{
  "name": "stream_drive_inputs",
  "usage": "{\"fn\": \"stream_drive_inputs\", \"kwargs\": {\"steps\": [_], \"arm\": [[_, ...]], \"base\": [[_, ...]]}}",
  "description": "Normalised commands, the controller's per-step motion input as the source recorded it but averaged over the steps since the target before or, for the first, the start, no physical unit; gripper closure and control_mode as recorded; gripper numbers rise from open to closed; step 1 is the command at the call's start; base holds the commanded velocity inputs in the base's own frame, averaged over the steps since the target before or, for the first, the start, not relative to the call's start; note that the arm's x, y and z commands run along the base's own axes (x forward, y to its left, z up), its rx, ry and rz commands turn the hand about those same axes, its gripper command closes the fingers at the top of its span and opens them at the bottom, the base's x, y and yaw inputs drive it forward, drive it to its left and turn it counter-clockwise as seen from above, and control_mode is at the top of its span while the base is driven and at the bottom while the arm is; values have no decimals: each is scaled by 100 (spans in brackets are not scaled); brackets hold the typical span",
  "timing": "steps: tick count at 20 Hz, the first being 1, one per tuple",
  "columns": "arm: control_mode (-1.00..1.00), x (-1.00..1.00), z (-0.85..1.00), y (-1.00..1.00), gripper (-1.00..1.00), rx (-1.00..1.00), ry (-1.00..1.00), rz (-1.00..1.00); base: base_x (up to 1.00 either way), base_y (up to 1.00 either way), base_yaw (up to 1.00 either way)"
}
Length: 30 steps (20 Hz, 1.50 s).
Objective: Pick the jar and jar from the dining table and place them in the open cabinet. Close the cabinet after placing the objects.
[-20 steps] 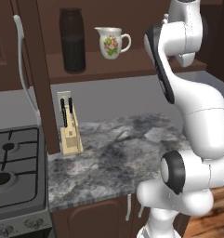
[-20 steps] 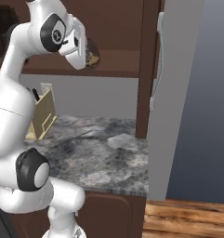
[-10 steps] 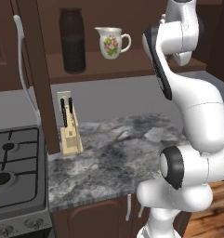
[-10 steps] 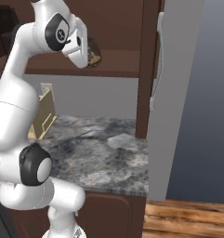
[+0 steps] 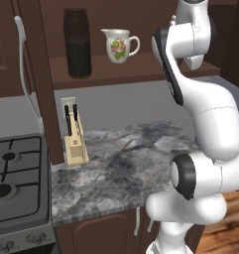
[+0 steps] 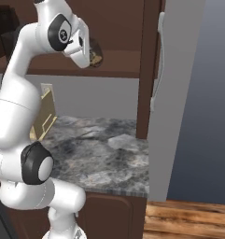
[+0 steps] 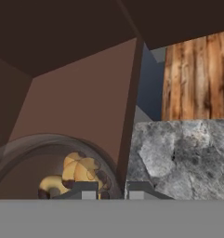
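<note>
- Glass of the small jar [image 7: 57, 169], with yellowish bits inside, sits right at the gripper [image 7: 111, 189], whose fingertips [image 7: 85, 189] are pinched in tight on it.
- From the right side the small jar [image 6: 94, 52] sits just to the right of the hand, level with the cabinet shelf [image 6: 118, 70].
- Compared with a second ago, the arm has risen slightly, jar unchanged in its clamp.
- Farther back, the tall dark jar [image 5: 77, 42] stands upright on the shelf beside a white floral jug [image 5: 120, 45].
</note>
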Motion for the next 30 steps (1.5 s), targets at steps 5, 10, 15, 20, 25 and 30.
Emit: {"fn": "stream_drive_inputs", "kwargs": {"steps": [5,10,15,20,25,30], "arm": [[-100,7,-5,0,100,0,0,0],[-100,4,-8,0,100,0,0,0],[-100,0,-8,0,100,0,0,0],[-100,2,-8,0,100,0,-1,0],[-100,5,-8,0,100,0,-1,0],[-100,4,-8,0,100,0,-1,0]], "base": [[0,0,0],[0,0,0],[0,0,0],[0,0,0],[0,0,0],[0,0,0]]}}
